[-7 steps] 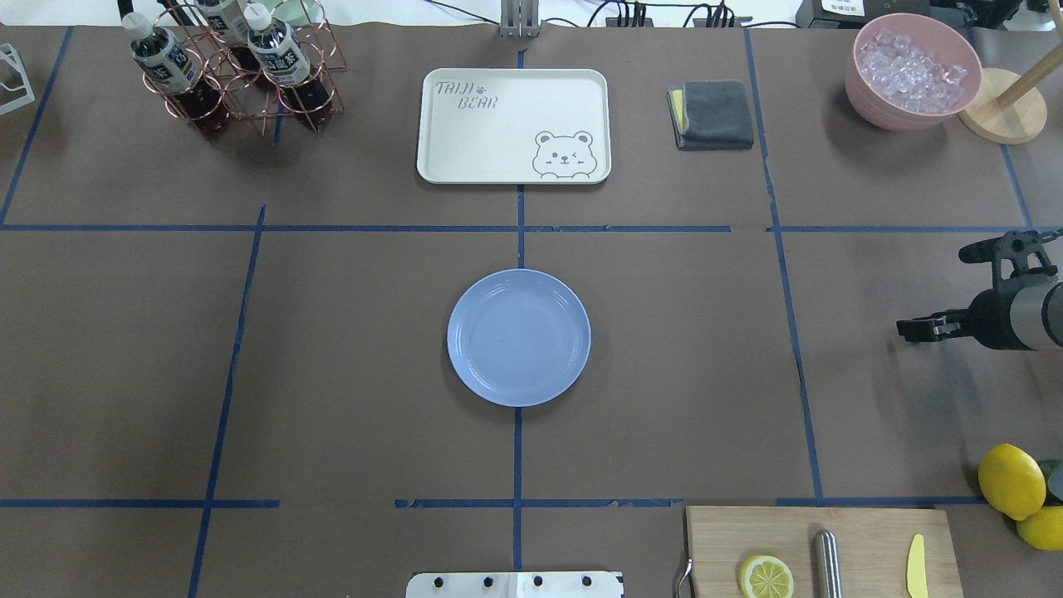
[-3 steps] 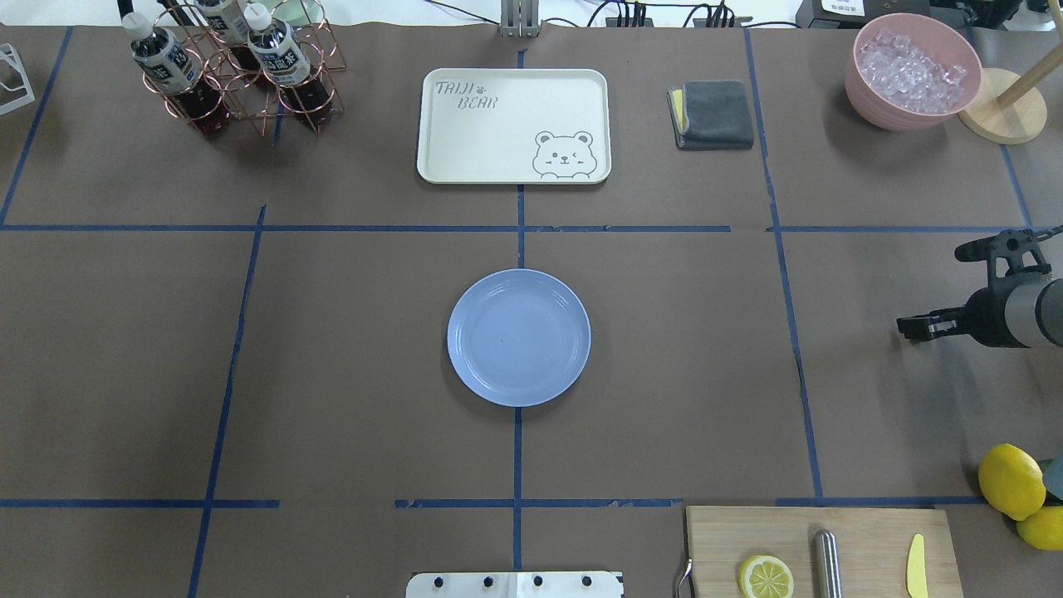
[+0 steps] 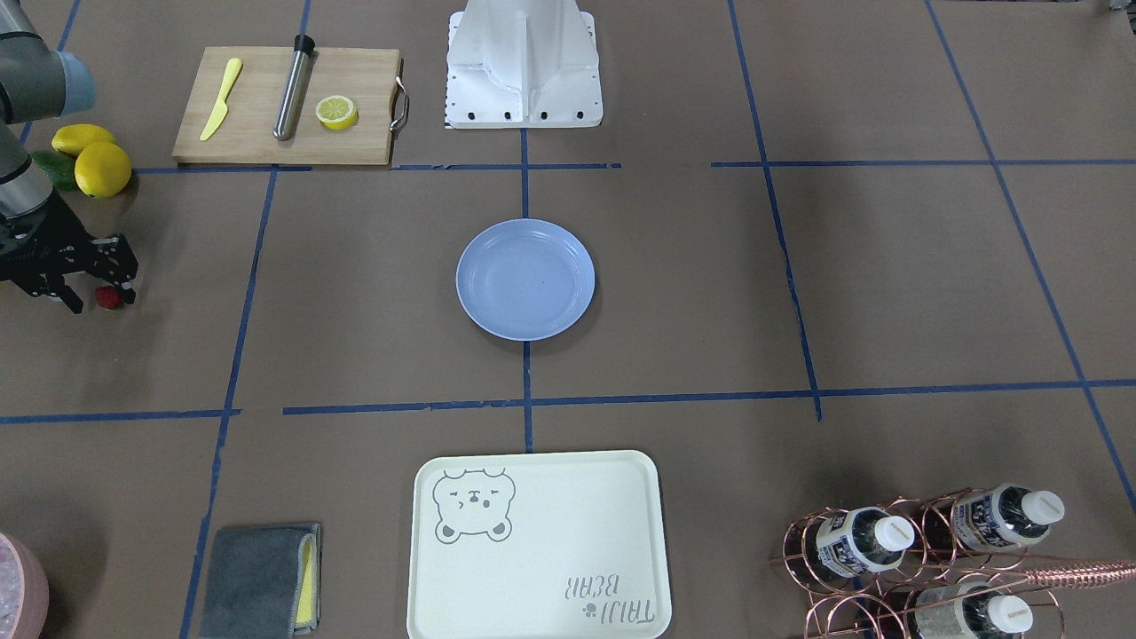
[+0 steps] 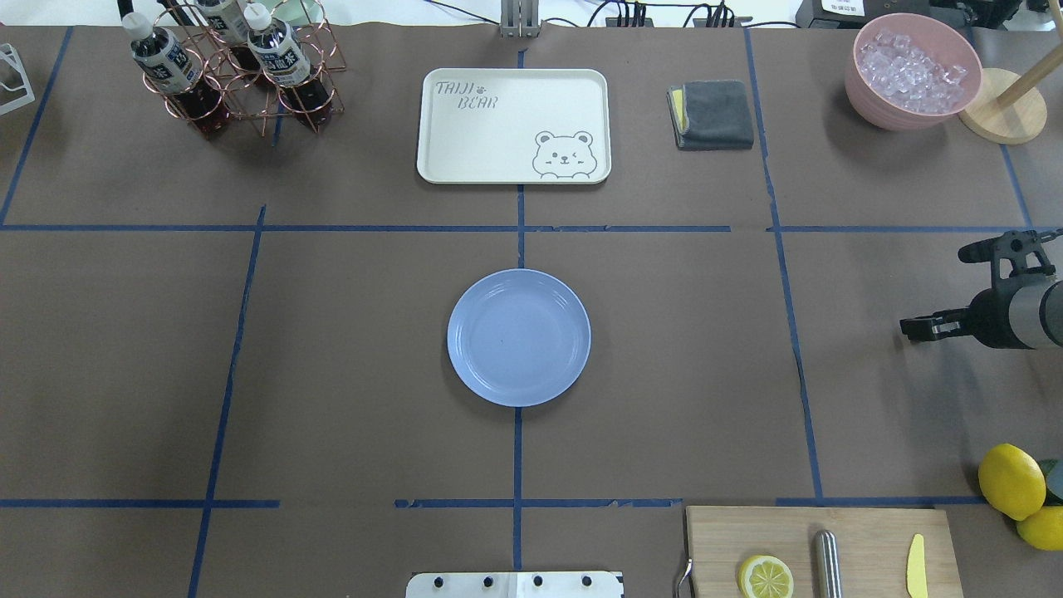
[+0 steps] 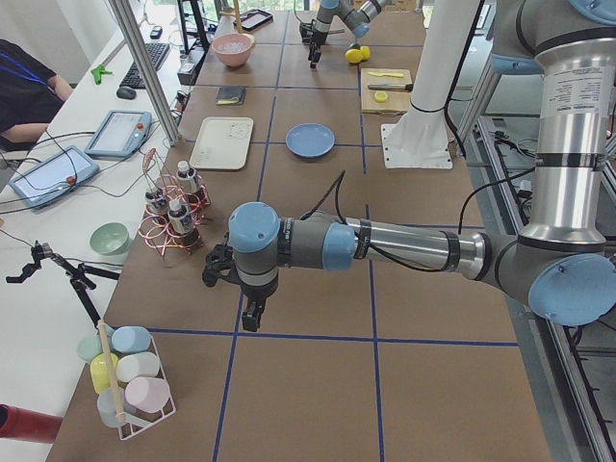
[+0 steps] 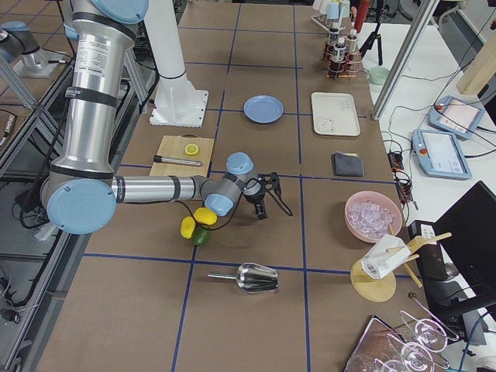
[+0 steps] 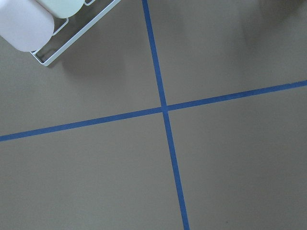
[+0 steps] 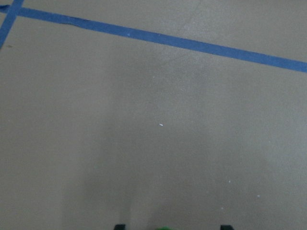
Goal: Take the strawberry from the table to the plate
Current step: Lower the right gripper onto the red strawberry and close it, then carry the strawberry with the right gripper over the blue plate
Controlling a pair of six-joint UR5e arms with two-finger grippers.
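The right claw (image 3: pixel 101 300) sits low over the tabletop (image 3: pixel 355 337) at the left edge of the front-facing view. The strawberry (image 3: pixel 109 297) lies between its fingers, apparently resting on the tabletop rather than lifted. The right wrist view agrees: two dark fingertips show apart at the bottom edge with a sliver of green cap between them. So the claw is open and straddles the berry, not yet clamped on it. The berry is too small to tell which way its long axis runs. Just above the claw in the front-facing view lie the lemons (image 3: pixel 93 160), near it but apart. The relation that matters next is claw to plate (image 3: pixel 525 280). The plate sits at the middle of that view, well to the right of the claw and about level with it. In the overhead view it lies to the claw's left, with a blue tape line (image 4: pixel 793 332) crossing between them. I judge that a closing pinch comes first, then a lift and a straight sideways carry. The right arm is by far the nearer one. The left claw (image 5: pixel 241 294) hangs over the other end of the tabletop, at the lower left of the left side view. Whether it is open or closed cannot be told.
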